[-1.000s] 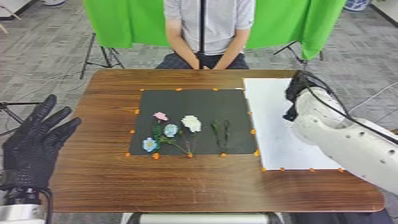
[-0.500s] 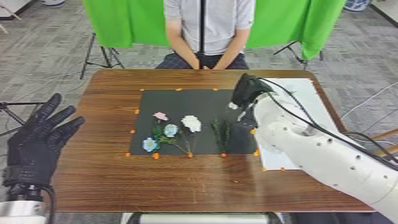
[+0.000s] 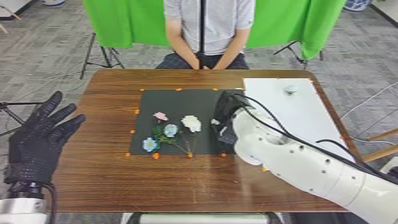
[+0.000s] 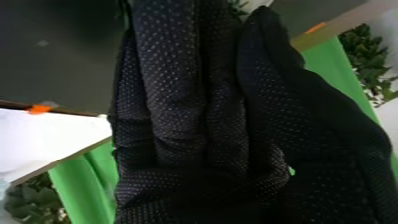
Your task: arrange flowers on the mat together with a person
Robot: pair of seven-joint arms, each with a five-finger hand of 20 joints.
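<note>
Clock: read on the head view, 12 at the table's far edge
Left hand: black-gloved (image 3: 37, 142), at 9 o'clock beyond the table's edge, palm showing, fingers extended and spread, grasping nothing
Right hand: black-gloved (image 3: 226, 112), over the mat's 3 o'clock side, its arm coming in from 5 o'clock; in the wrist view the fingers lie nearly straight and together, thumb drawn in close, pinching a small white bloom (image 3: 214, 121) near the tips
Mat: dark, square (image 3: 182, 102), on the brown table (image 3: 102, 175), orange markers around its edges
Pink flower: on the mat (image 3: 160, 116), toward 9 to 10 o'clock from its middle
White flower: large (image 3: 191, 121), about the mat's middle, thin stems (image 3: 187, 147) running toward 6 o'clock
Pale blue flower: just below the pink one (image 3: 171, 130), toward 7 to 8 o'clock from the mat's middle
Blue flower: near the mat's corner (image 3: 149, 144), toward 7 to 8 o'clock
Leaves: green (image 3: 160, 137), between the two blue flowers
White sheet: beside the mat (image 3: 280, 107) at 3 o'clock, partly under the right arm
Piece on the sheet: small, white and green (image 3: 290, 90), toward the sheet's 12 o'clock end; exact kind too small to tell
</note>
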